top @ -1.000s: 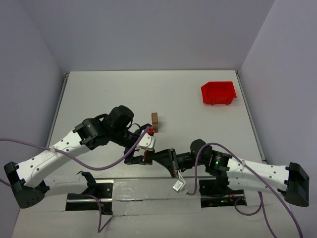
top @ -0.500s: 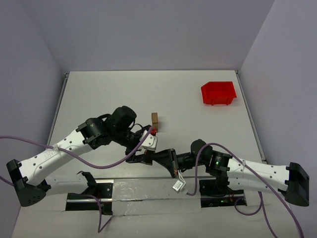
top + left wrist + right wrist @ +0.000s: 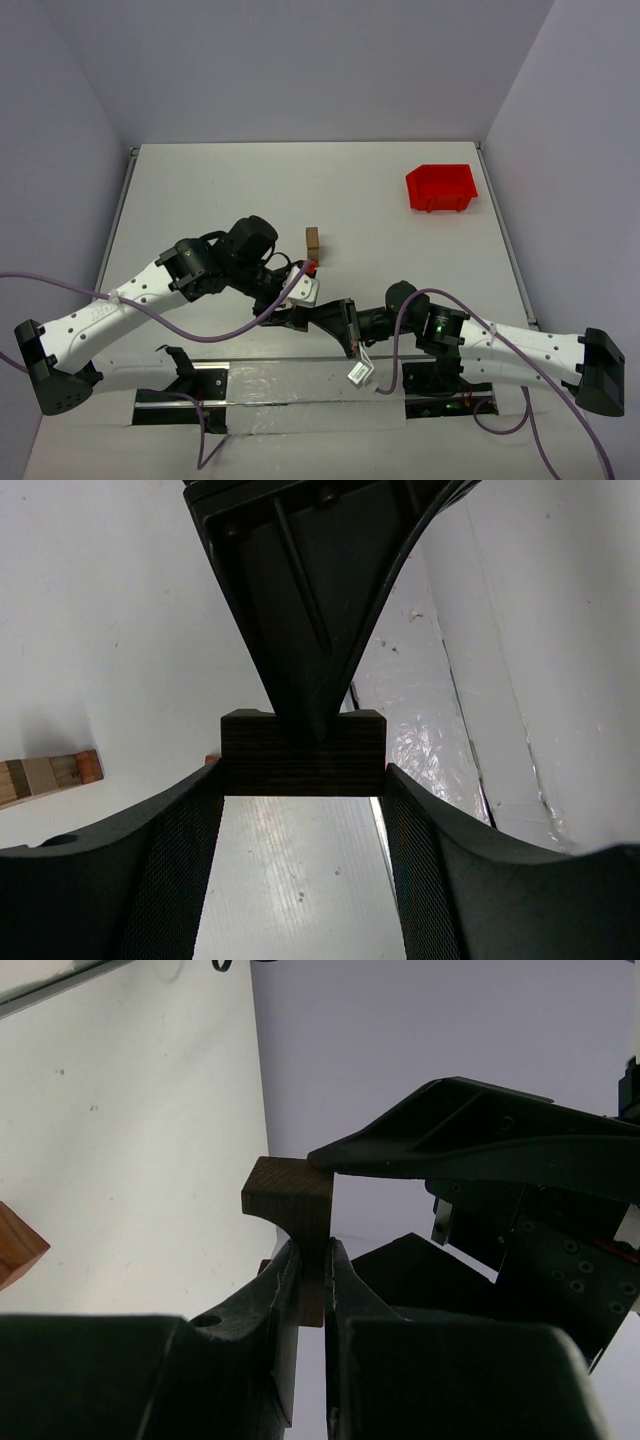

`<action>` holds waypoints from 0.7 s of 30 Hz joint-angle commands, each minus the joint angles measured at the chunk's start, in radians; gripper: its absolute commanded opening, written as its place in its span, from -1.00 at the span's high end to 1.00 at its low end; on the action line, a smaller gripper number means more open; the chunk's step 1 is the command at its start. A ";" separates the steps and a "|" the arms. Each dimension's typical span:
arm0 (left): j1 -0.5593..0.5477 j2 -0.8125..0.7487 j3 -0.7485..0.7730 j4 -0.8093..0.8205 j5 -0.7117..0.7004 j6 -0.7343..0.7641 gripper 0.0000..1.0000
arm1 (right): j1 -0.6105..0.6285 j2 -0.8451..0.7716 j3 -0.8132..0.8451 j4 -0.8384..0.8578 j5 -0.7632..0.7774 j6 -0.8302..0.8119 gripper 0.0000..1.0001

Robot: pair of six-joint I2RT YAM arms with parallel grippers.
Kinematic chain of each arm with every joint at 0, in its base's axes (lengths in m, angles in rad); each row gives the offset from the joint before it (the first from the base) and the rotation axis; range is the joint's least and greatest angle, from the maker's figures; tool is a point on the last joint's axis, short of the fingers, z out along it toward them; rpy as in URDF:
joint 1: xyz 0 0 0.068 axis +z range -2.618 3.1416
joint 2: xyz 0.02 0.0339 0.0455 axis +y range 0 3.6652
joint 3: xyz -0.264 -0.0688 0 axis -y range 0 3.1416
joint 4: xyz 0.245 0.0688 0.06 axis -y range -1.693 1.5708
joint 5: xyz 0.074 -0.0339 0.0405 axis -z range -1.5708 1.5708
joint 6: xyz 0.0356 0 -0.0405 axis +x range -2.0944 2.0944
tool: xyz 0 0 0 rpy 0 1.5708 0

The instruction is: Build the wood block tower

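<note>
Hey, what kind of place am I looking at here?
Probably a robotics lab test cell: a white table boxed in by plain panels, a left arm and right arm bolted at its near edge, one red bin.

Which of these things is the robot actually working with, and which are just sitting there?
Part of the job:
- dark wood block, gripped in mid-air
- block tower, standing mid-table

Just lying about:
- red plastic bin, far right corner

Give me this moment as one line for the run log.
phase: handover | right gripper: shut on dark block | left gripper: jaws flank same block, grip unclear | tower: short, untouched
</note>
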 commanded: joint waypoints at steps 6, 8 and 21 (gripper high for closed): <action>-0.007 0.010 0.049 0.006 -0.002 0.009 -0.42 | 0.010 -0.019 0.041 0.046 0.000 0.014 1.00; -0.007 0.012 0.049 0.007 -0.002 0.006 -0.44 | 0.010 -0.019 0.041 0.047 -0.001 0.017 1.00; -0.007 0.012 0.045 0.012 -0.001 0.011 0.31 | 0.010 -0.028 0.040 0.032 0.016 0.026 0.25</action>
